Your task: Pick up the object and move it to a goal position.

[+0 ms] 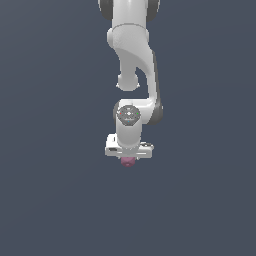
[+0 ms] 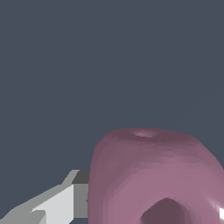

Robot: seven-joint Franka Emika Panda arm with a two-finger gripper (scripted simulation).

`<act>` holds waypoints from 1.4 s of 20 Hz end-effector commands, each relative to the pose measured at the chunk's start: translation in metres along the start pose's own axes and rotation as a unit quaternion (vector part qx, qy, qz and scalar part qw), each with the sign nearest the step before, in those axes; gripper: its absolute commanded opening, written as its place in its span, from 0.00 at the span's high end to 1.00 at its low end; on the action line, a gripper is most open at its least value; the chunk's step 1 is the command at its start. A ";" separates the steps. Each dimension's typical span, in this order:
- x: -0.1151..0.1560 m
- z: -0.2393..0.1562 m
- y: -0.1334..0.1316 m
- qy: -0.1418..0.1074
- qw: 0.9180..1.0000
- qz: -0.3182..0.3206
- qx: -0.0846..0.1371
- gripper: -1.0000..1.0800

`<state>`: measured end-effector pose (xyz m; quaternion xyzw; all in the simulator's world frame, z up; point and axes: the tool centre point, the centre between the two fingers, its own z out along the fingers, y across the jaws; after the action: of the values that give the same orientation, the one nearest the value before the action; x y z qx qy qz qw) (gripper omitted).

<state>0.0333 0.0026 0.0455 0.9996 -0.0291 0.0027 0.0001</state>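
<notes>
One arm fills the middle of the exterior view, hanging straight down from the top edge, its white hand [image 1: 128, 156] pointing at the plain dark grey floor [image 1: 50, 200] a little below the frame's centre. Under the hand's crossbar a small mauve-pink object [image 1: 128, 161] peeps out, much narrower than the hand itself, sitting right in line with the wrist, which suggests the arm was lined up over it for a top-down grasp. In the wrist view, reading from the lower left, one pale finger [image 2: 65, 201] with a dark pad lies against the side of the object [image 2: 153, 175], which fills the lower right of the frame, a dark dimple showing in its near face. The opposite finger is mostly out of frame, so I judge rather than see that the hand is closed on the object. Whether the object rests on the floor or is lifted cannot be told, and no goal marker is visible.
</notes>
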 end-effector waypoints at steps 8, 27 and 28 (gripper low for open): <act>0.026 -0.072 0.012 0.037 0.999 0.009 0.000 1.00; 0.077 -0.394 0.064 0.195 0.980 0.049 0.000 1.00; 0.077 -0.405 0.066 0.200 0.978 0.050 0.000 1.00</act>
<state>0.1048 -0.0647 0.4329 0.9778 -0.0765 0.1948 0.0057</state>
